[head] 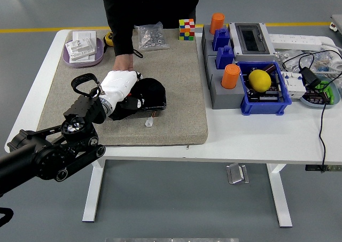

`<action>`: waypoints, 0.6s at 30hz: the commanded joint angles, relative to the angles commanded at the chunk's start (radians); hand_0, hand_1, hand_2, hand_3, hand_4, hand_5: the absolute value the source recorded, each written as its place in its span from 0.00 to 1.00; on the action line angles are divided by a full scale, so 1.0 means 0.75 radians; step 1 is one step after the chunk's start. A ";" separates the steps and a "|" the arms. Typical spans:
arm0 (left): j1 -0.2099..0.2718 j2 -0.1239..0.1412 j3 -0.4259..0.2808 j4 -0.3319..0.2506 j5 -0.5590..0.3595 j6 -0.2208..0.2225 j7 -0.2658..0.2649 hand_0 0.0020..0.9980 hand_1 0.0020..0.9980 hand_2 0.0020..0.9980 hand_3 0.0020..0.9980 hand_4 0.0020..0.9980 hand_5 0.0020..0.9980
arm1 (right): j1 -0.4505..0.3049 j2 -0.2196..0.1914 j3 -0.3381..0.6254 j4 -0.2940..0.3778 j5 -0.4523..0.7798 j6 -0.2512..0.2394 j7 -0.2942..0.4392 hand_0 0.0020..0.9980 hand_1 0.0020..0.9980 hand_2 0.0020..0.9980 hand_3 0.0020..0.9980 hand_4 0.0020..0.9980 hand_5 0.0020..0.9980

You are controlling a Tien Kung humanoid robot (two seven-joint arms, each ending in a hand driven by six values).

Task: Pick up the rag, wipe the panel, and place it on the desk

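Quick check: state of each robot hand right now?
Left hand: shut on the black rag, pressed on the black panel.
Right hand: not in view.

A workshop or lab: bare grey floor with yellow line [32,30], parts bin [265,100], power strip [296,40].

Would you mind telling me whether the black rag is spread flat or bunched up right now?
Bunched up: the black rag sits as a rounded lump under the robot's white left hand.
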 joint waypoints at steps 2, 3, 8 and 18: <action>-0.001 -0.008 0.009 -0.005 -0.001 -0.001 0.001 0.23 0.16 0.48 0.39 0.36 0.00 | -0.001 0.000 0.003 0.000 -0.003 0.000 -0.001 0.73 0.58 0.67 0.58 1.00 0.42; -0.002 -0.012 0.013 -0.007 -0.001 -0.001 0.002 0.23 0.16 0.48 0.39 0.36 0.00 | -0.002 0.001 0.004 0.000 -0.004 0.001 -0.001 0.72 0.58 0.67 0.58 1.00 0.42; -0.007 -0.017 0.037 -0.022 -0.004 -0.003 0.005 0.23 0.16 0.48 0.39 0.36 0.00 | -0.003 0.001 0.008 0.000 -0.005 0.001 -0.002 0.72 0.58 0.67 0.58 1.00 0.42; -0.009 -0.020 0.049 -0.043 0.001 -0.005 0.006 0.23 0.16 0.48 0.39 0.37 0.00 | -0.005 0.001 0.007 0.000 -0.007 0.002 -0.004 0.73 0.58 0.67 0.58 1.00 0.42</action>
